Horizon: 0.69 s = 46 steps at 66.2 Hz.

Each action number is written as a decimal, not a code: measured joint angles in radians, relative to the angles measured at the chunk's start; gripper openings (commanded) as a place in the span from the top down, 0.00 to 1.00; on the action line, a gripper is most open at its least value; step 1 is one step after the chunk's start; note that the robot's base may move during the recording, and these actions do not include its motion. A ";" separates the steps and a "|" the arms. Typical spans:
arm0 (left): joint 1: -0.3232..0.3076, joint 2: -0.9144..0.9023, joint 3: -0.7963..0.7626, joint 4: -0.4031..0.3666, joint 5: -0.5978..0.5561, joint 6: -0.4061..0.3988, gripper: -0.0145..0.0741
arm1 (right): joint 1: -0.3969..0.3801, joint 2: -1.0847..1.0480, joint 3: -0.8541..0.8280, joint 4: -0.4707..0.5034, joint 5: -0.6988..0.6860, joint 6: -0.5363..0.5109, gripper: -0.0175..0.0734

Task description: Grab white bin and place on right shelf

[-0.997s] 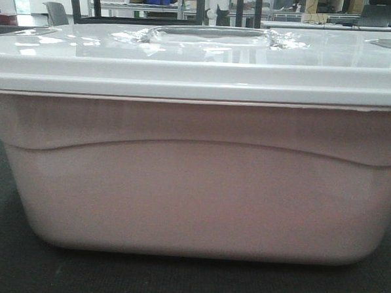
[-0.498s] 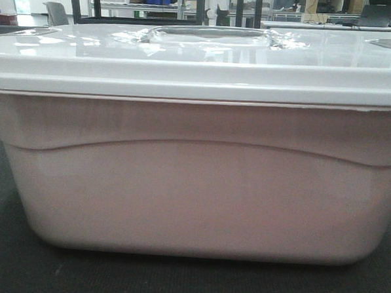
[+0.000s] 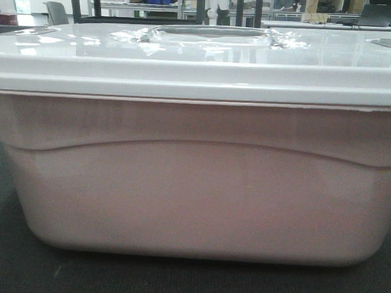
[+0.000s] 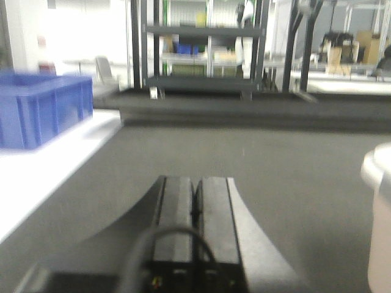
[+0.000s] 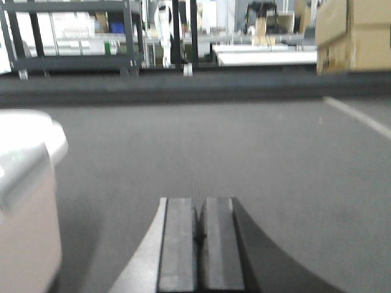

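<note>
Progress: I judge the task barely started. The white bin (image 3: 200, 186) rests on the dark carpet (image 3: 18, 268), not lifted and not gripped.
Bin location: it is near and dead ahead, filling the front view from left edge to right edge. Its glossy lid (image 3: 187, 61) is on, with the recessed handle (image 3: 208, 34) at the far middle of the top.
Done so far: as I read it, only the approach. One arm sits on each side of the tub.
Left to do: take hold, raise it, carry it, and set it on the right shelf. I cannot pick that shelf out in any view. The dark rack (image 4: 201, 61) far across the room does not look like it.
Left arm pose: held low and level, pointing away down the floor. The tub's rounded corner sits at the right edge of its wrist view, near but apart. A blue bin (image 4: 43, 110) sits far left on a white surface.
Right arm pose: likewise low and level, with the tub's corner at the left edge of its view, beside it and not touching. A cardboard box (image 5: 354, 33) stands far right.
Left gripper (image 4: 197, 186): fingers pressed together, nothing between them.
Right gripper (image 5: 199, 210): fingers together as well, empty.
Next need: in my judgement the lift calls for both arms pressing inward on the tub's ends or hooking under the lid's rim.
</note>
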 measured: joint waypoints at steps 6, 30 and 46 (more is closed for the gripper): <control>0.000 0.043 -0.089 0.020 0.056 0.000 0.97 | 0.000 0.026 -0.121 0.000 0.073 0.000 0.73; 0.000 0.446 -0.466 0.034 0.321 0.000 0.97 | 0.000 0.438 -0.575 0.000 0.281 0.000 0.73; 0.000 0.762 -0.711 0.033 0.659 0.000 0.97 | 0.000 0.747 -0.841 0.000 0.563 0.000 0.73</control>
